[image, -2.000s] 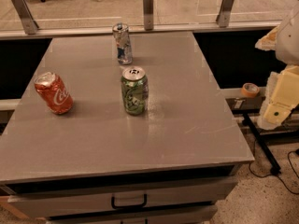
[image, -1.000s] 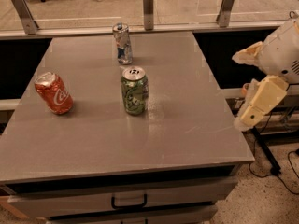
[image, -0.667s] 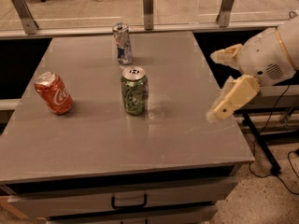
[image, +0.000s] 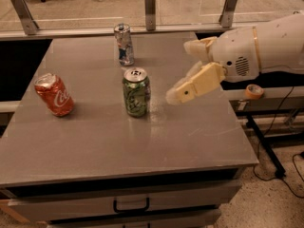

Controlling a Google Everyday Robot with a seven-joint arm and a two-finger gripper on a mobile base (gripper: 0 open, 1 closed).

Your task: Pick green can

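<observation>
The green can [image: 137, 92] stands upright near the middle of the grey table [image: 118, 141], green with pale swirls and a silver top with a pull tab. My gripper [image: 181, 71] comes in from the right on a white arm [image: 259, 49] and hovers above the table, just right of the can and a short gap from it. Its two cream fingers [image: 194, 85] are spread apart and hold nothing.
A red Coca-Cola can [image: 54, 94] stands tilted at the table's left. A slim silver-blue can [image: 124, 44] stands behind the green can. A glass rail with metal posts [image: 150, 4] runs along the far edge. A drawer handle [image: 131, 204] is below the front.
My arm has swung in from the right edge of the view, over the table, toward the green can. The cans have not moved.
</observation>
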